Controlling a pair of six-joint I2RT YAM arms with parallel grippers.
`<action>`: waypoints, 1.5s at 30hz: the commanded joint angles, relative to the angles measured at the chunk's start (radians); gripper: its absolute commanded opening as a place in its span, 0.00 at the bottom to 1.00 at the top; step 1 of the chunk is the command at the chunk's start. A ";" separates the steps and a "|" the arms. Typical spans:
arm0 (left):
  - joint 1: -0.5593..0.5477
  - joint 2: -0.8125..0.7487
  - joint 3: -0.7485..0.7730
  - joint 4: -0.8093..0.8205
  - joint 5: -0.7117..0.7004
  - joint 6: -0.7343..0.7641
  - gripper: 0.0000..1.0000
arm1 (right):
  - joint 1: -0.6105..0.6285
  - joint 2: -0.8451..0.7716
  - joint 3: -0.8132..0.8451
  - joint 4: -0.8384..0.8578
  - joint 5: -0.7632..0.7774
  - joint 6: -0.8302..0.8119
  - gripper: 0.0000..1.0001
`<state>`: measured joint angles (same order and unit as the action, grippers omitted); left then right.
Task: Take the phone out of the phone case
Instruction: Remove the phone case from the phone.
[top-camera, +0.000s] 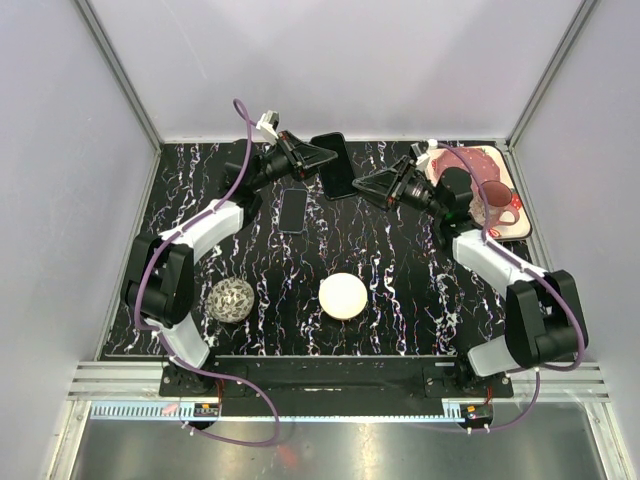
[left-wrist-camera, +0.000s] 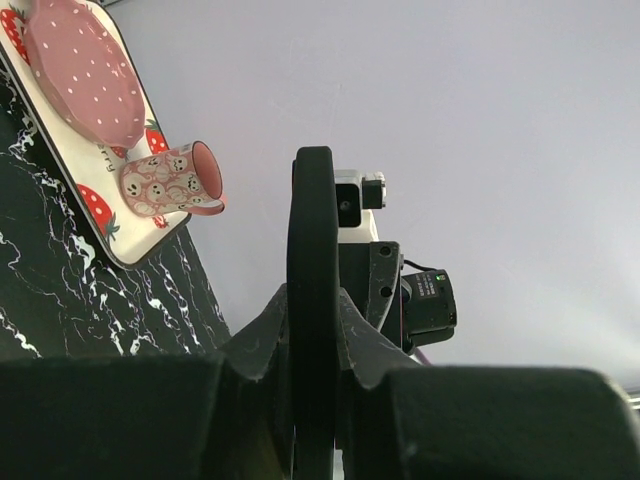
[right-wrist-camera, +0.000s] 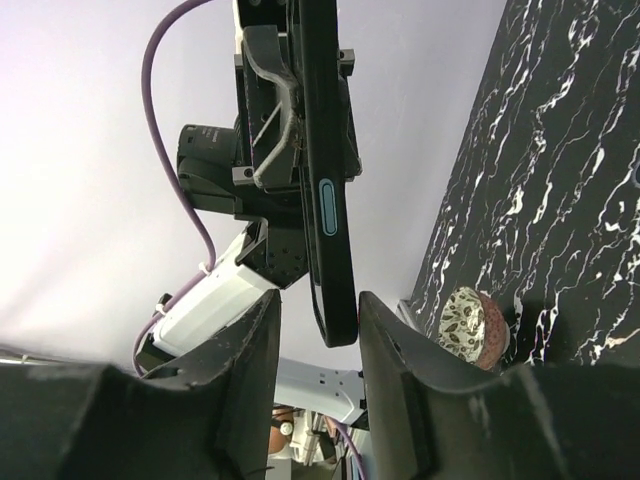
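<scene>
Surface: black marble-pattern table (top-camera: 400, 290) with white veins, flat and matte.
Room: pale grey panel walls on three sides, aluminium posts in the far corners, a ribbed metal rail along the near edge.
Edges: strawberry-print tray (left-wrist-camera: 100, 215) sits in the 2 o'clock corner, close to the right border.
Open room: bare marble runs from centre toward 4 o'clock, between the disc and the right arm.
Phone case (top-camera: 338, 170): thin black slab with a rounded rim and an oval side button, held flat off the table at 12 o'clock. Whether the phone is inside cannot be told.
Left gripper (top-camera: 322, 157): clamped on both faces of the phone case.
Right gripper (right-wrist-camera: 318, 305): fingers spread, straddling the free end of the phone case, a gap visible on one side only.
Dark slab (top-camera: 292, 210): flat on the table at 11 o'clock, just below the left gripper. Phone or bare case cannot be told.
Disc (top-camera: 343, 296): cream, smooth, round, at 6 o'clock.
Ball (top-camera: 231, 299): rounded, grey mosaic pattern, at 8 o'clock beside the left arm.
Tray load: pink dotted plate (left-wrist-camera: 85, 70) and pink mug (left-wrist-camera: 165, 182).
</scene>
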<state>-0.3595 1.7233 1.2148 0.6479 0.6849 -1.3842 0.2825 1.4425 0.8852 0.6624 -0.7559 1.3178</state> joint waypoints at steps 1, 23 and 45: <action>-0.010 -0.031 0.049 0.104 -0.028 -0.012 0.00 | 0.038 0.044 0.034 0.141 -0.052 0.061 0.43; -0.010 -0.166 -0.086 0.372 -0.038 -0.094 0.00 | 0.055 0.276 -0.051 0.905 0.297 0.667 0.00; -0.015 -0.237 -0.175 0.506 -0.018 -0.104 0.00 | 0.104 0.286 0.208 0.904 0.602 0.994 0.00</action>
<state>-0.3386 1.5417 1.0733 0.9157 0.4290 -1.4246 0.4091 1.7451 1.0031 1.3613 -0.5537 1.8400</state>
